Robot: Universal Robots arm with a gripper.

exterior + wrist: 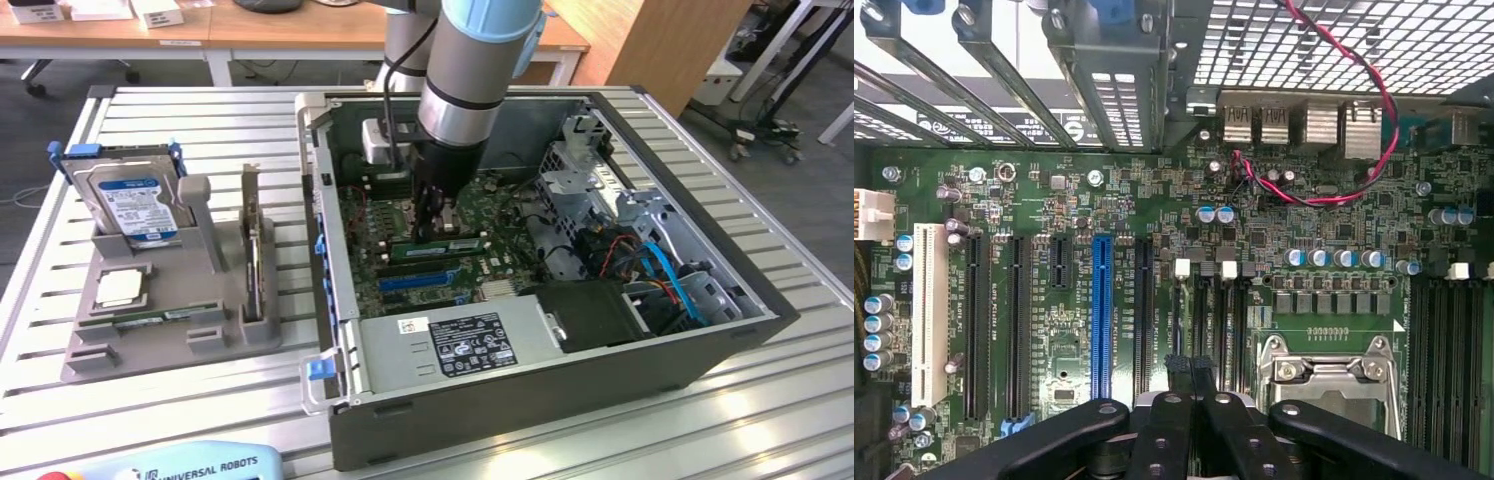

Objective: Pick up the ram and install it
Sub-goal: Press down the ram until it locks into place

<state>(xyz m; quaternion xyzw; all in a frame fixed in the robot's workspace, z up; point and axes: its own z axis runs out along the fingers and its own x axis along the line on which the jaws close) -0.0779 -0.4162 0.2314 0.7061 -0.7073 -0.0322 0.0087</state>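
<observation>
Black claw (1189, 372) was down inside the open grey desktop computer case (534, 395), its fingers (1176, 368) pressed together, tips poised close over the green motherboard (1324, 195) beside the silver processor socket (1329, 365). Whether anything thin sat between the fingertips could not be told. In the exterior view, the long flat green ram stick (447, 244) lay on the board right under the claw's tips, reaching out to both sides; contact between them unclear. A blue expansion slot (1102, 315) ran alongside black slots near the claw. Red-and-black twisted wire (1354, 130) looped over the rear ports. Outside the case, on the slatted metal worktop (200, 390), a grey holder tray (160, 320) carried a silver hard drive with blue-white label (134, 205) and a small square silver processor chip (120, 288).
</observation>
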